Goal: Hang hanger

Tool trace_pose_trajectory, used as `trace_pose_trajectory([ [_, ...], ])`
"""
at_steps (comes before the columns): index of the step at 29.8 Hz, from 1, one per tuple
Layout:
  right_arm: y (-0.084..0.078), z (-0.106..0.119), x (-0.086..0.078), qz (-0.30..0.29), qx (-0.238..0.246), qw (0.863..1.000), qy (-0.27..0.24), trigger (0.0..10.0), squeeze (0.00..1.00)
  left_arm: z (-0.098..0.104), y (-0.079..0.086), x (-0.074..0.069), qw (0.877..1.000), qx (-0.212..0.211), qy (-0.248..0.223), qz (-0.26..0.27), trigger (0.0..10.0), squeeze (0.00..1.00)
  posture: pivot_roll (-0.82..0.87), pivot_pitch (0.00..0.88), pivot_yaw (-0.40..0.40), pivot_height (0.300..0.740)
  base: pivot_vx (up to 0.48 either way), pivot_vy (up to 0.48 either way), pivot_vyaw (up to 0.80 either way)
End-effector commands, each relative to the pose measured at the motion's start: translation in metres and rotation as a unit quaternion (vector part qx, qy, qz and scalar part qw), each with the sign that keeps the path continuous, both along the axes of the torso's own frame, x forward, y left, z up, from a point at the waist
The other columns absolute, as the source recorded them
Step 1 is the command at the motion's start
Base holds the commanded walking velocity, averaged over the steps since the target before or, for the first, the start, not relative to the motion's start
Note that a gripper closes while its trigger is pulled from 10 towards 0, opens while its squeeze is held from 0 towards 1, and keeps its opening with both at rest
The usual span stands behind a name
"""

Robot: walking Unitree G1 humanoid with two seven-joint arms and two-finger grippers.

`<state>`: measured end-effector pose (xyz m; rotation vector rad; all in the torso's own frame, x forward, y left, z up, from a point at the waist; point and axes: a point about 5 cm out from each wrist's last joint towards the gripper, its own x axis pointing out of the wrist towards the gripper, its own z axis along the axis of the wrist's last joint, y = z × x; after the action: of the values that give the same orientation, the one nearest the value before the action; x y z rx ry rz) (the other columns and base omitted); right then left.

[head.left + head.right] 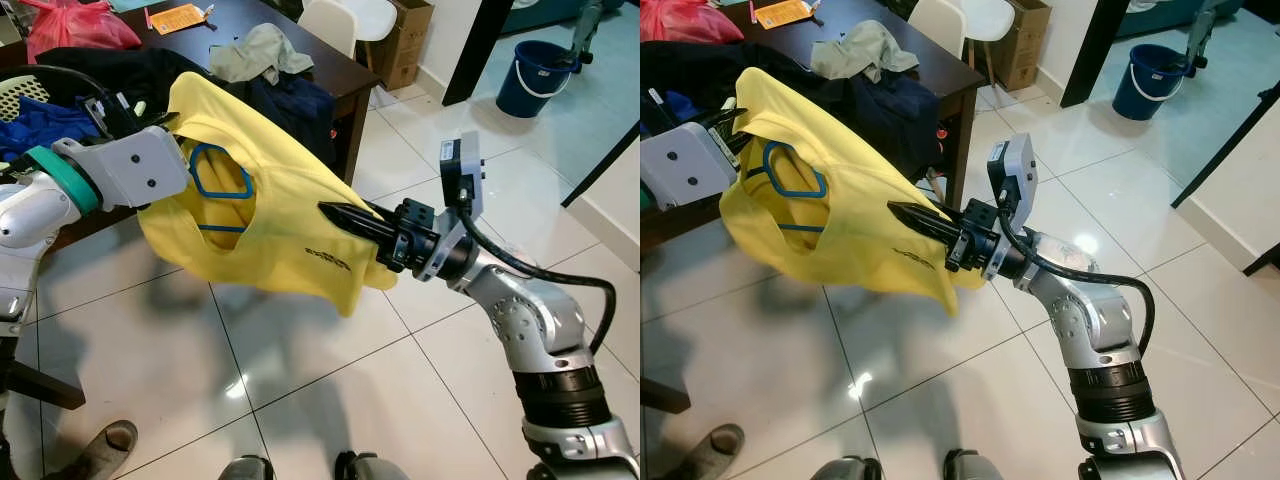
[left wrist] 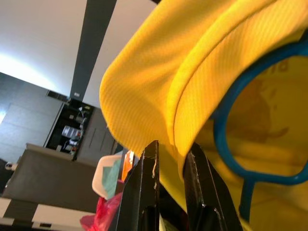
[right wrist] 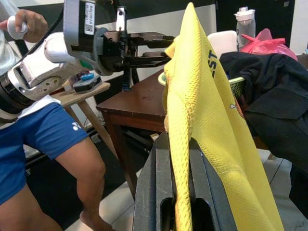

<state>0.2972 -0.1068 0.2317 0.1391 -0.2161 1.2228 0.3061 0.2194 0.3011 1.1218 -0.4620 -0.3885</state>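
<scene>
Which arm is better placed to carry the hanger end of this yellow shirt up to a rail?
Probably the left. The left tool is open around the yellow shirt at its collar, right by the blue hanger inside it. The right tool grips the shoulder, away from the hanger.

The head views are bright and evenly lit, sharp across the frame, with small white glare spots on the glossy floor tiles (image 1: 300, 390) and a soft shadow beneath the yellow shirt (image 1: 270, 190). In the left wrist view a pale ceiling (image 2: 43, 38) glows at one side, and the near fabric and black fingers (image 2: 144, 192) are slightly soft. The right wrist view is dimmer, its background darker, and the closest fingers blur.
</scene>
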Motion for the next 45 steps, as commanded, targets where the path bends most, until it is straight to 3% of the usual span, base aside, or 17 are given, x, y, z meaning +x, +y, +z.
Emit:
trace_pose_trajectory([
  [1,0.001,0.003,-0.003,0.006,0.003,1.0,-0.012,10.0,0.0,-0.003,-0.009,-0.01,0.999,0.002,0.018,-0.029,10.0,1.0,0.08,0.076,0.045,0.74,0.0,0.0,0.0],
  [8,0.002,0.001,0.0,0.002,0.001,1.0,-0.009,10.0,0.0,-0.004,-0.019,-0.023,0.998,-0.004,0.033,-0.059,10.0,1.0,0.09,0.078,0.04,0.74,0.0,0.0,0.0],
  [12,0.002,0.001,0.001,0.004,0.001,1.0,-0.01,10.0,0.0,-0.005,-0.019,-0.023,0.998,0.003,0.027,-0.054,10.0,1.0,0.09,0.078,0.039,0.74,0.0,0.0,0.0],
  [13,0.003,0.002,0.001,0.005,0.002,1.0,-0.011,10.0,0.0,-0.006,-0.017,-0.02,0.998,0.008,0.027,-0.047,10.0,0.82,0.09,0.079,0.039,0.74,0.0,0.0,0.0],
  [14,0.003,0.002,0.001,0.005,0.002,1.0,-0.011,10.0,0.0,-0.006,-0.017,-0.02,0.998,0.008,0.027,-0.047,10.0,0.82,0.09,0.079,0.039,0.74,0.0,0.0,0.0],
  [15,0.003,0.003,0.0,0.007,0.003,1.0,-0.012,10.0,0.0,-0.008,-0.014,-0.017,0.999,0.011,0.024,-0.036,10.0,0.0,0.09,0.08,0.04,0.74,0.0,0.0,0.0],
  [20,0.004,0.005,-0.002,0.013,0.007,1.0,-0.014,10.0,0.0,-0.01,0.0,-0.001,1.0,0.009,0.015,0.008,10.0,0.0,0.08,0.081,0.045,0.74,0.0,0.0,0.0],
  [25,0.004,0.006,-0.003,0.014,0.007,1.0,-0.015,10.0,0.0,-0.01,0.003,0.003,1.0,0.008,0.014,0.018,10.0,0.0,0.08,0.082,0.047,0.74,0.0,0.0,0.0],
  [26,0.004,0.006,-0.003,0.014,0.008,1.0,-0.015,10.0,0.0,-0.008,0.004,0.004,1.0,0.006,0.009,0.021,9.0,0.0,0.08,0.083,0.047,0.74,0.0,0.0,0.0],
  [27,0.004,0.006,-0.003,0.014,0.008,1.0,-0.015,10.0,0.0,-0.008,0.004,0.004,1.0,0.006,0.009,0.021,9.0,0.0,0.08,0.083,0.047,0.74,0.0,0.0,0.0],
  [28,0.004,0.006,-0.003,0.014,0.008,1.0,-0.015,10.0,0.0,-0.006,0.003,0.005,1.0,0.001,0.006,0.02,1.2,0.0,0.08,0.084,0.044,0.74,0.0,0.0,0.0],
  [29,0.004,0.006,-0.003,0.013,0.009,1.0,-0.015,10.0,0.0,-0.005,0.003,0.005,1.0,-0.002,0.003,0.019,1.2,0.0,0.08,0.084,0.044,0.74,0.0,0.0,0.0],
  [30,0.004,0.007,-0.003,0.014,0.009,1.0,-0.015,10.0,0.0,-0.004,0.003,0.006,1.0,-0.003,0.001,0.018,0.0,0.0,0.08,0.085,0.044,0.74,0.0,0.0,0.0],
  [41,0.004,0.006,-0.003,0.014,0.009,1.0,-0.014,10.0,0.0,0.003,0.001,0.009,1.0,-0.01,-0.029,0.0,0.0,0.0,0.08,0.088,0.046,0.74,0.0,0.0,0.0],
  [45,0.003,0.003,-0.003,0.006,0.005,1.0,-0.012,10.0,0.0,0.01,-0.002,0.001,0.999,-0.009,-0.034,-0.018,0.0,0.0,0.08,0.091,0.048,0.74,0.0,0.0,0.0],
])
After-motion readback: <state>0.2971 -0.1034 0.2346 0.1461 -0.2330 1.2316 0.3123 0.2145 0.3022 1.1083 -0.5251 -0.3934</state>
